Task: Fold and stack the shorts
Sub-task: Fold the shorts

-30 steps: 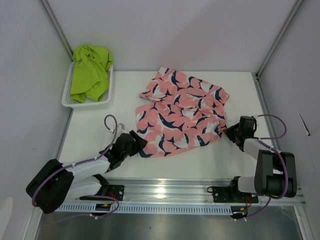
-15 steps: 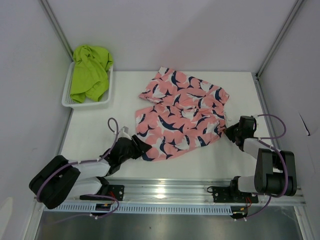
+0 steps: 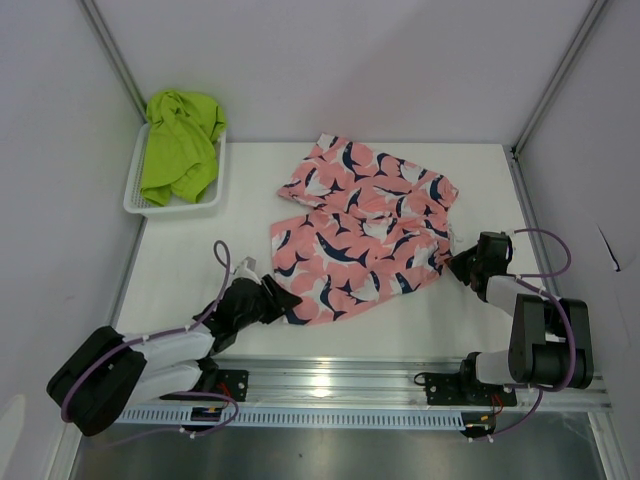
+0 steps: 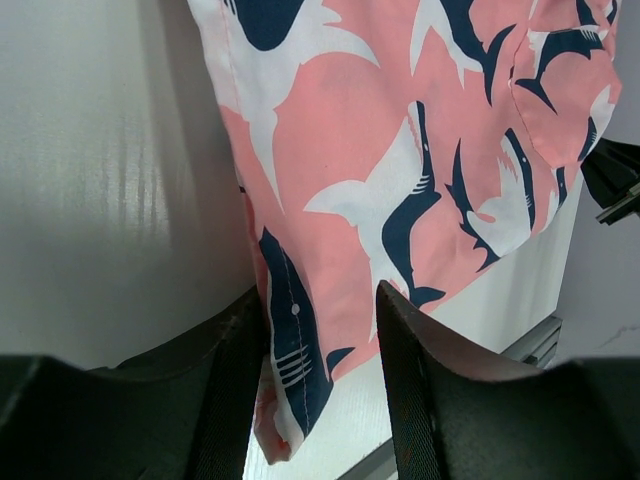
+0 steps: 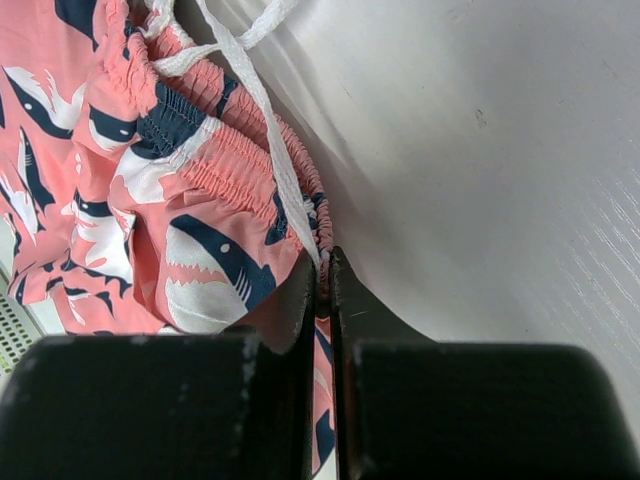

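Left gripper: I see it spread, low on the surface, its fingers straddling the hem corner of the pink shorts at their 7 o'clock; cloth lies between the jaws, not squeezed.
Right gripper: pressed together on the pink shorts' elastic waistband at their 4 o'clock; on my right wrist view the white drawstring runs down to the closed tips.
Pink shorts: spread fairly flat, rumpled at the middle, just right of the surface's centre, legs toward 9 o'clock.
Green shorts: bunched in the basket, spilling over its far rim.
Basket: at the 10 o'clock corner, well apart from the pink pair.
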Controlling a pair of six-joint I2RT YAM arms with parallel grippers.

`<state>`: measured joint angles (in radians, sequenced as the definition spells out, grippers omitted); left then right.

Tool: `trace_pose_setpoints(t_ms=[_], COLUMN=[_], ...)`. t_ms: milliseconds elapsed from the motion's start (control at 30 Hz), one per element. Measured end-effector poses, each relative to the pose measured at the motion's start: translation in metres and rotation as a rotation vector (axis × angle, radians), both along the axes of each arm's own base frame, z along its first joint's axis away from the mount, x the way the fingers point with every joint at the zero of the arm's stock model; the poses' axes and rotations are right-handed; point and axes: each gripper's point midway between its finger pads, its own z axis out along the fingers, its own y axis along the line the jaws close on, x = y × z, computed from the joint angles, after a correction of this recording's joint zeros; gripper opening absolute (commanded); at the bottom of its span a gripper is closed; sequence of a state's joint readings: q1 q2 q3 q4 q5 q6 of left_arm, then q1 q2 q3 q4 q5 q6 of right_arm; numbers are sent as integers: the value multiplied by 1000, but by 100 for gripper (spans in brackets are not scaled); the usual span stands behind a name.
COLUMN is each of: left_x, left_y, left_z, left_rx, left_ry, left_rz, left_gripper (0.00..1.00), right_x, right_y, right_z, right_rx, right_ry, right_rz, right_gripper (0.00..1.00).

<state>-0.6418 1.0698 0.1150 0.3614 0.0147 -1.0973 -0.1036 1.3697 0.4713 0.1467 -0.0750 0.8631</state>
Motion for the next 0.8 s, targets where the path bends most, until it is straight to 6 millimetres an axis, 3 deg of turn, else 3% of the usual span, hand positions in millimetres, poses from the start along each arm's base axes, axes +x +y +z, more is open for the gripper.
trace_pose_setpoints(t_ms=[333,567,800], left_x=[-9,-18,-24], left_y=[-5,4,10], left_z=[0,1,0], left_rx=[-12,36,76], left_ry=[36,67,98], left_rz=[-45,-48,-52], left_gripper=[54,61,62], right_x=[0,0,0], right_y=[0,1,1], right_z=[0,0,0], right_rx=[1,2,8], right_ry=[-1,-1,-2], right_rz=[1,3,7], right_gripper=[0,0,0])
